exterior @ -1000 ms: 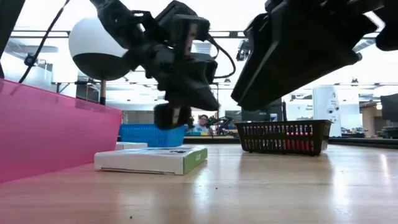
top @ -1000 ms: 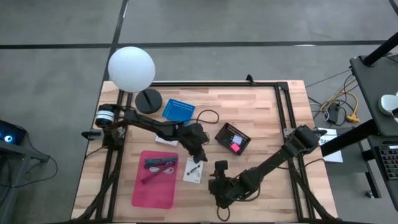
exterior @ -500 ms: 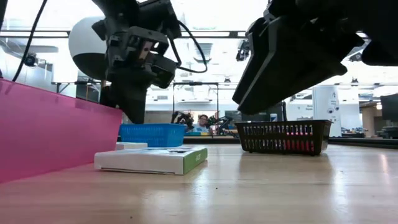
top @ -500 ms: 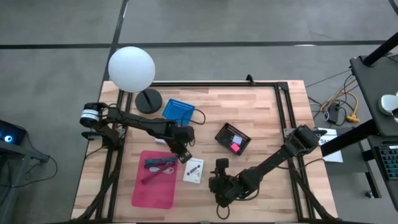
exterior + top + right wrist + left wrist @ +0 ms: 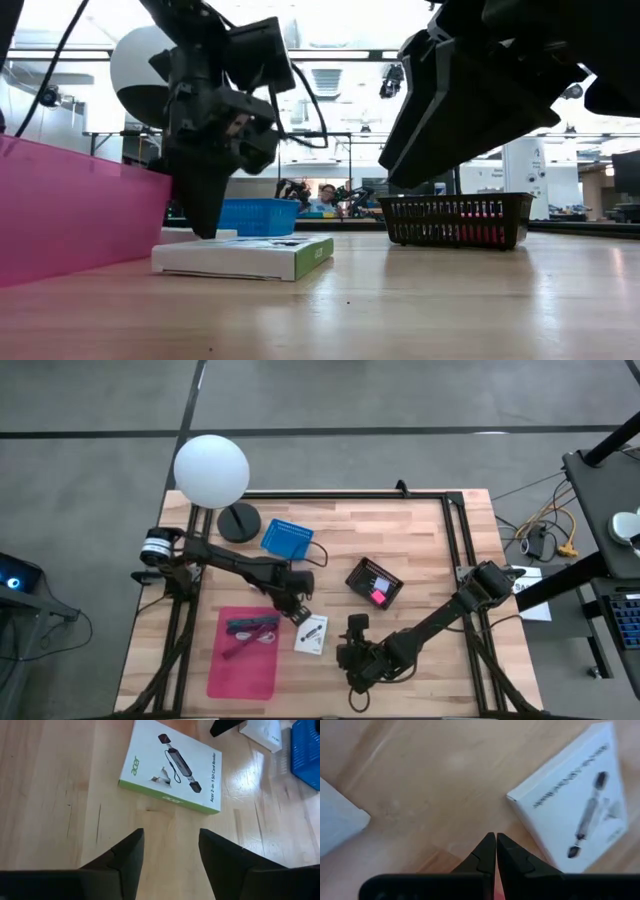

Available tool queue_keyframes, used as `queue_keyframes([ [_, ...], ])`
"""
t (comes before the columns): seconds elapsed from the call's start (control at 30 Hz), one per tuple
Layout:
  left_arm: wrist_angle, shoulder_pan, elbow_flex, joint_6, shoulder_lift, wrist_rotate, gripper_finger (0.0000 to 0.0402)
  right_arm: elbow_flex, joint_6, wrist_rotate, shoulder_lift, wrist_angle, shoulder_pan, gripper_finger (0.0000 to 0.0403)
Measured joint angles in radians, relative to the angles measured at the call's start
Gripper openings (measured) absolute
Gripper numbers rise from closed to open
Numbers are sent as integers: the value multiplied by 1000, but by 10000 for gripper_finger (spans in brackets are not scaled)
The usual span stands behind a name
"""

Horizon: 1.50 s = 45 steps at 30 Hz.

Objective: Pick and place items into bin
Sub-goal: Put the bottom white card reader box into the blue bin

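1. The left gripper [image 5: 298, 612] sits low over the wooden table [image 5: 420, 550], between the pink bin [image 5: 243, 658] and the white box [image 5: 312, 633]. Its fingers [image 5: 487, 851] are pressed together and hold nothing.
2. In the low view, the left gripper [image 5: 203, 205] points straight down, with its tip near the far left edge of the white box [image 5: 243, 256].
3. The right gripper [image 5: 354, 660] hovers above bare table near the front edge, to the right of the white box. Its fingers [image 5: 125, 855] stand apart and nothing lies between them.
4. In the right wrist view, the white box [image 5: 171, 765] lies flat ahead of the parted fingers, clear of them. It has a green side edge and a printed picture of a card reader on its top face.
5. The pink bin stands at the front left of the table. Dark and purple items [image 5: 252, 626] lie inside it; their exact kind cannot be told.
6. A black mesh basket [image 5: 374, 582] sits right of centre, with a pink object [image 5: 379, 596] inside.
7. A blue basket [image 5: 287, 538] sits towards the back of the table, beside a lamp with a round white globe [image 5: 211, 470] on a black base [image 5: 238, 521].
8. A second white box [image 5: 264, 734] lies close to the blue basket [image 5: 306, 750], behind the left gripper.
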Motion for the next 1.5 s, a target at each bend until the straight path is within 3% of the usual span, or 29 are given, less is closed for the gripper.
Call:
queue_keyframes([
  [0.27, 47, -1, 17, -15, 58, 4, 0, 0, -3, 1, 0, -14, 0, 164],
  [0.6, 253, -7, 18, -42, 79, 10, 0, -1, -17, -23, 1, -32, 4, 155],
  [0.8, 257, -7, 23, -40, 79, 16, 0, -71, -291, -150, 5, 256, 5, 163],
  [0.93, 265, -9, 23, -54, 79, 52, 0, -114, -453, -141, 6, 282, -2, 183],
  [1.2, 263, -10, 17, -117, 85, 60, 0, -185, -631, -136, 7, 330, -45, 225],
  [1.5, 278, -26, 17, -158, 123, 127, 0, -211, -800, -146, 7, 407, -97, 237],
])
